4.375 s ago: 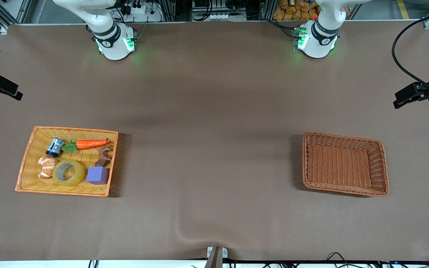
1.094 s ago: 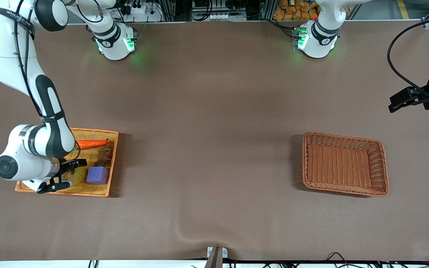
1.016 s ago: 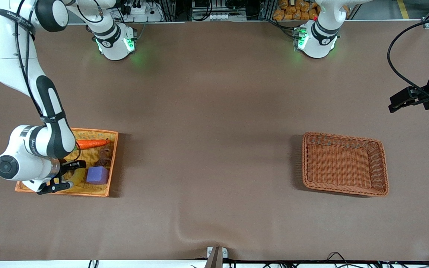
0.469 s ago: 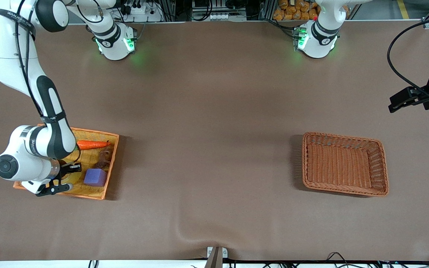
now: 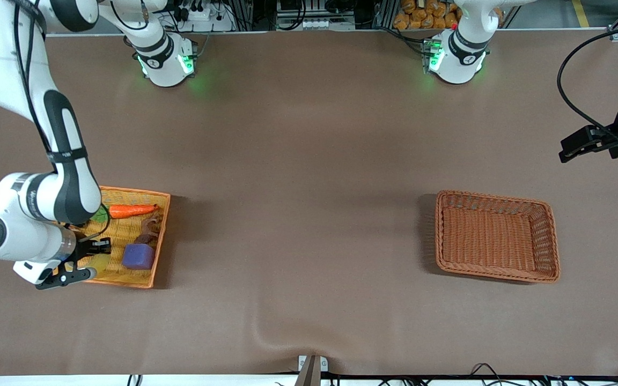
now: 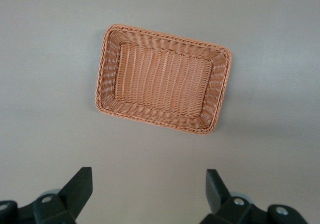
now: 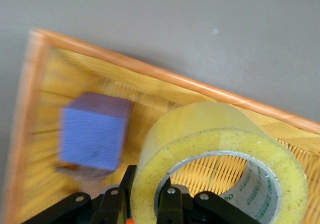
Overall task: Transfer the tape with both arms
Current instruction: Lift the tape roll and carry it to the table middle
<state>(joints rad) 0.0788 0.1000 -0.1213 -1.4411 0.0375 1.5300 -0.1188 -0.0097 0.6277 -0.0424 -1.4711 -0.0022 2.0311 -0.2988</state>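
The tape (image 7: pixel 220 149), a translucent yellowish roll with a grey-white core, shows in the right wrist view, tilted over the yellow basket (image 7: pixel 165 74). My right gripper (image 7: pixel 150 184) is shut on the roll's wall, one finger inside the core and one outside. In the front view this gripper (image 5: pixel 81 260) is over the yellow basket's (image 5: pixel 160 236) corner nearest the camera, and the wrist hides most of the tape. My left gripper (image 6: pixel 149 189) is open and empty, waiting high over the table beside the brown wicker basket (image 6: pixel 107 74).
The yellow basket also holds a purple cube (image 5: pixel 138 257), a carrot (image 5: pixel 129 210) and a small brown figure (image 5: pixel 148 231). The cube (image 7: pixel 92 131) lies beside the tape. The brown wicker basket (image 5: pixel 550 241) stands empty toward the left arm's end of the table.
My right gripper has closed on the tape and drawn it up and toward the camera edge of the yellow basket. The basket has shifted slightly. The left arm has not moved.
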